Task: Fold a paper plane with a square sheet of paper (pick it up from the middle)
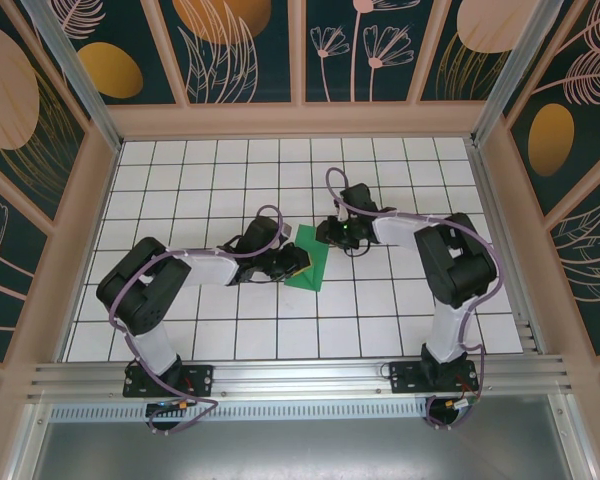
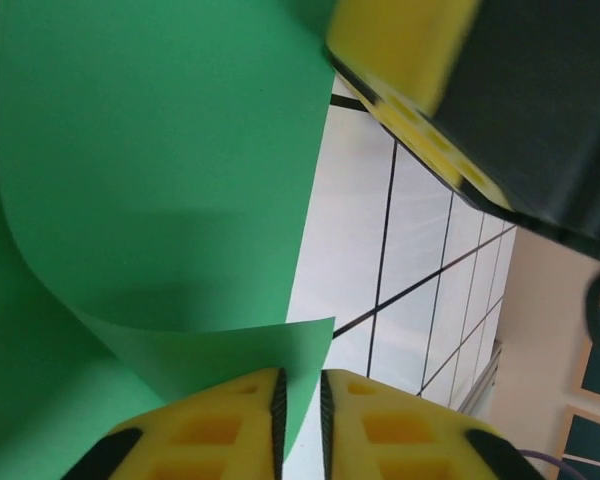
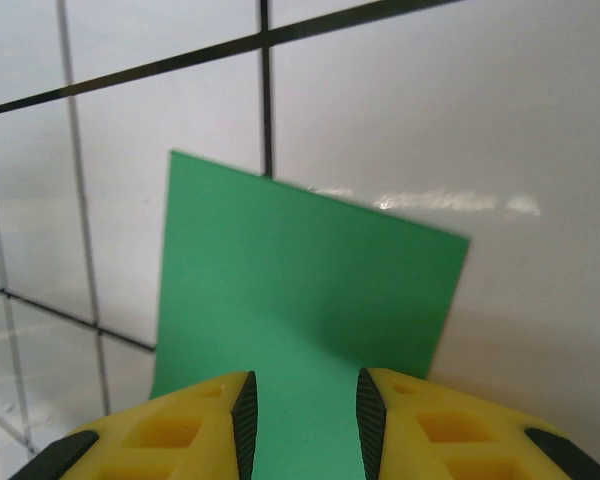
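The square sheet of paper [image 1: 311,270] is green and lies mid-table between both arms, partly folded over itself. In the left wrist view the paper [image 2: 160,150] curls upward, and one corner reaches into the narrow gap of my left gripper [image 2: 300,378]. Those jaws stand only slightly apart, and bare table shows beside the corner. My left gripper [image 1: 296,262] is at the sheet's left edge. My right gripper [image 1: 330,233] is at the sheet's far right corner. It hangs open over the flat paper [image 3: 310,270], its fingertips [image 3: 305,390] well apart. One of its yellow fingers [image 2: 405,45] shows in the left wrist view.
The white gridded table [image 1: 230,180] is enclosed by dark, tan-framed walls [image 1: 500,200] on three sides. A metal rail [image 1: 300,378] with both arm bases runs along the near edge. The purple cables [image 1: 332,185] loop above the arms.
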### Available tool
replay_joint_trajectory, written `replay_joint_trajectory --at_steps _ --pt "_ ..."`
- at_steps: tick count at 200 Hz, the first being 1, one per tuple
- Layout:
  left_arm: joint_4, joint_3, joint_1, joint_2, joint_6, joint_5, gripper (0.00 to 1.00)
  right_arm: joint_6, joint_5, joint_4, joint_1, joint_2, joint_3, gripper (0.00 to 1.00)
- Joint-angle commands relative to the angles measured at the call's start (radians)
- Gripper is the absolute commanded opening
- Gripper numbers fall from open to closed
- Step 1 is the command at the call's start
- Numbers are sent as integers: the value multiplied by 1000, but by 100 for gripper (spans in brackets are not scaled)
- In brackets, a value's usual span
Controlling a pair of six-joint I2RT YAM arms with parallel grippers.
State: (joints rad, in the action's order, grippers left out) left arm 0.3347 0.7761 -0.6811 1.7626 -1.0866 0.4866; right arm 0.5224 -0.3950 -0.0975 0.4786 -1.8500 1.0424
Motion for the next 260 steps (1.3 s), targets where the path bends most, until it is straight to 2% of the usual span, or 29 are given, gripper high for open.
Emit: replay_joint_trajectory --at_steps 1,48,92,199,222,260 --pt "-14 -5 -8 8 11 -30 16 -28 -98 2 -8 108 -39 36" --pt "-6 -23 -8 7 6 -35 6 -15 -198 60 2 189 -162 36" --pt "-2 -24 -9 1 7 -29 2 -21 -252 91 32 152 -194 33" --pt "8 -30 -8 -16 -2 -29 0 -1 -345 168 38 63 -204 30" --pt "9 -32 -8 -18 -2 -25 0 6 -358 187 38 60 -214 27" --pt "11 -36 -9 -33 -1 -28 0 18 -364 197 31 64 -224 14"
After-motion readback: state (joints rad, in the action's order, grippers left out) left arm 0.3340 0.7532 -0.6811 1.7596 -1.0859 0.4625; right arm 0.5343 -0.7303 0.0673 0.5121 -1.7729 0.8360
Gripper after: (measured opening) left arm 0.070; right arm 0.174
